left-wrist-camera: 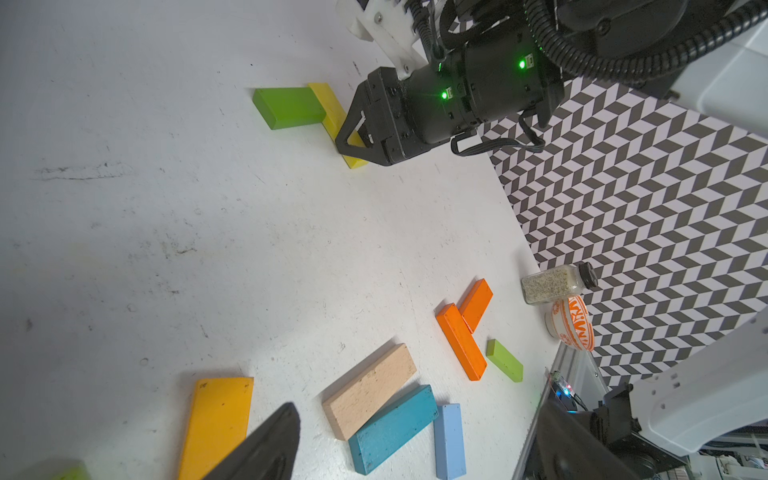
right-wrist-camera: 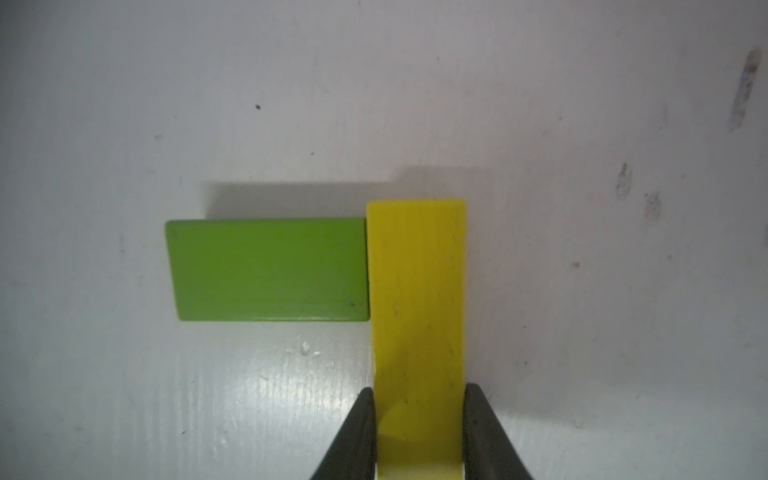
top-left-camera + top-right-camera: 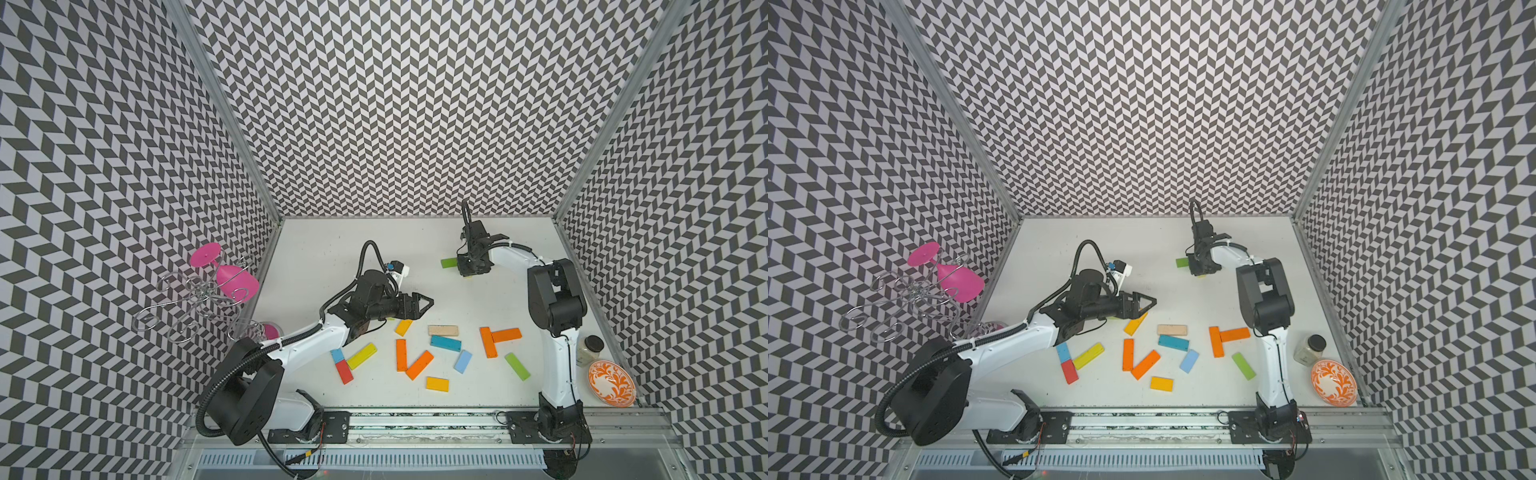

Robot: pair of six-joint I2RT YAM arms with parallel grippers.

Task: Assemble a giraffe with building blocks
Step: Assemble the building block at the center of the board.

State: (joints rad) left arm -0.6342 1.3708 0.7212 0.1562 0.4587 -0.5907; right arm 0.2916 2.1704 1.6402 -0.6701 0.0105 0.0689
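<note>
So the right gripper [image 2: 419,388] is down at the far side of the table [image 3: 332,249], narrow, with its fingers [image 2: 365,415] pressed against both long sides of a yellow block [image 2: 415,291]. That block looks like it lies flat, and the short end of a green block [image 2: 268,270] butts right up against its long side, making an L shape. The wrist shot cuts off the near end of the yellow one, so no idea how far back the grip goes. In both top views the gripper covers nearly all of it, and only part of the green block [image 3: 449,262] sticks out.

The left gripper [image 3: 426,303] hangs over the middle, holding nothing. Its own camera catches both fingers [image 1: 266,449], far apart at the bottom edge, so it reads as spread wide. It hides one end of an orange-yellow block [image 3: 403,327].

The rest of the blocks sit scattered closer in, like the plain wooden block [image 3: 443,331] touching a teal block [image 3: 445,343]. A scrap of green in the corner [image 1: 70,473] is too cut off to identify.
</note>
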